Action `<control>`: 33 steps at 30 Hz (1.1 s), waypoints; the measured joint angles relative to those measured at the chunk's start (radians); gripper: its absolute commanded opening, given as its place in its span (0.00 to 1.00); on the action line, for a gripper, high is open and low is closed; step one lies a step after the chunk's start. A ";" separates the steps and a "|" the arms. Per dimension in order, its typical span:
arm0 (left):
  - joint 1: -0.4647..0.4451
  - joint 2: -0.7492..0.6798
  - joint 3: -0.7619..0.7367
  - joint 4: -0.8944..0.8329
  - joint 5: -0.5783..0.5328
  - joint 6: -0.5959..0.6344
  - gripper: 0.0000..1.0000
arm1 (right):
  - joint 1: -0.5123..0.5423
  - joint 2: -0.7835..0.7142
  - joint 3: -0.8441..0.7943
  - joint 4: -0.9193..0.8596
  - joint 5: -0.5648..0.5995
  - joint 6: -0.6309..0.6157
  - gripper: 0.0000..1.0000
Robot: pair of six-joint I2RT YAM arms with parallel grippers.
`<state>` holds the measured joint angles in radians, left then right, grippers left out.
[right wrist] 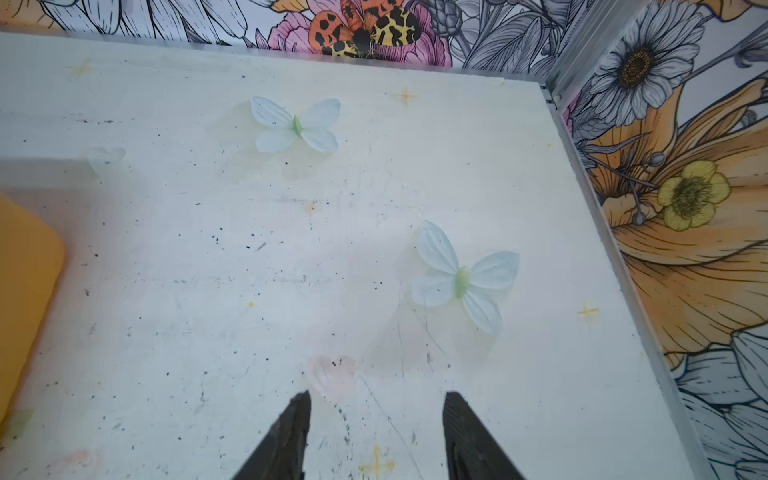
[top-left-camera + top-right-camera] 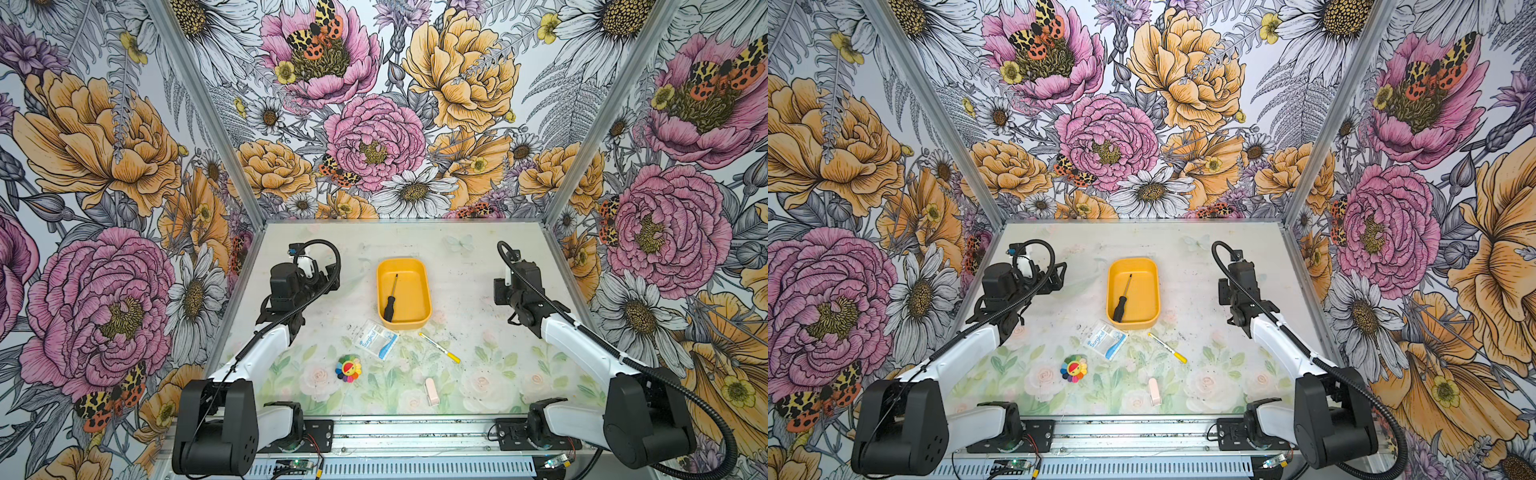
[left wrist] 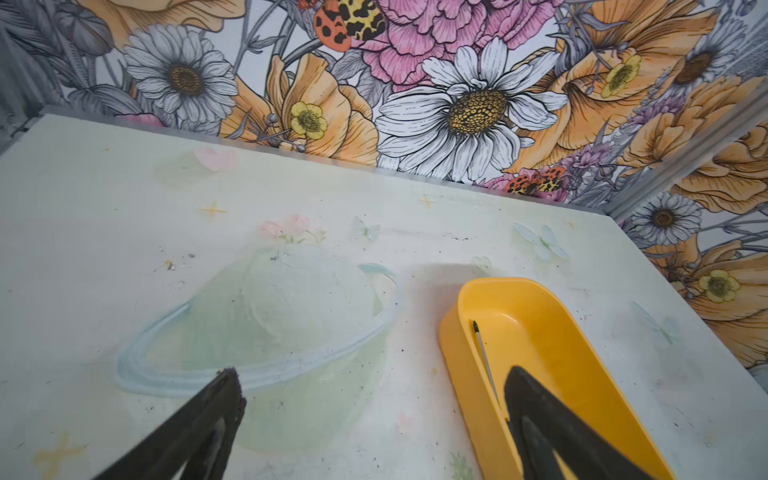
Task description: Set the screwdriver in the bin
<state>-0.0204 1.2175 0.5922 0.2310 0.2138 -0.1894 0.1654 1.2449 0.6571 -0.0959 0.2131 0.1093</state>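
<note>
The left hand (image 3: 374, 374) is released. Its fingers are spread wide with nothing between them, and only bare bench (image 3: 124, 249) and a faded ringed-planet print lie under the gap. On that hand's right side is the bin (image 3: 582, 332). In the left wrist view the right finger overlaps the bin's near end, but in both top views the hand is clear of the rim, so I judge it close and not touching.

The screwdriver (image 2: 392, 296) lies flat on the floor of the bin (image 2: 405, 324). It is slanted, with the black handle at the end nearer the arms' bases and the thin shaft pointing away from them. Its shaft tip also shows along the inner wall in the left wrist view.

Across the bin, the right hand (image 1: 378, 397) is open and empty too, over speckled bare bench. The bin's yellow edge (image 1: 25, 291) is well off to that hand's left.

Behind both hands, toward the bases, are a clear packet (image 2: 374, 338) just outside the bin and a white-and-yellow pen (image 2: 439, 348). Farther back are a rainbow flower toy (image 2: 348, 367) and a small pink piece (image 2: 432, 390).

Judged from this, the placing step is done and nothing is left to grasp. The next move calls only for drawing both arms back, with the left finger kept away from the rim so the bin is not nudged.
</note>
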 measured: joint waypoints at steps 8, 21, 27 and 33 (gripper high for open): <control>0.055 -0.014 -0.058 0.102 -0.084 0.095 0.99 | -0.060 -0.005 -0.263 0.454 0.005 -0.029 0.54; 0.085 0.012 -0.179 0.304 -0.122 0.148 0.99 | -0.108 0.229 -0.315 0.905 0.002 -0.069 0.54; 0.098 0.070 -0.196 0.389 -0.136 0.148 0.99 | -0.130 0.284 -0.313 0.960 0.000 -0.066 0.54; 0.110 0.190 -0.216 0.521 -0.136 0.144 0.99 | -0.130 0.285 -0.313 0.974 0.000 -0.066 0.54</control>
<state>0.0898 1.4075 0.3763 0.7521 0.0776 -0.0452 0.0357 1.5295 0.3443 0.8776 0.2131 0.0433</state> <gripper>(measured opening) 0.989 0.545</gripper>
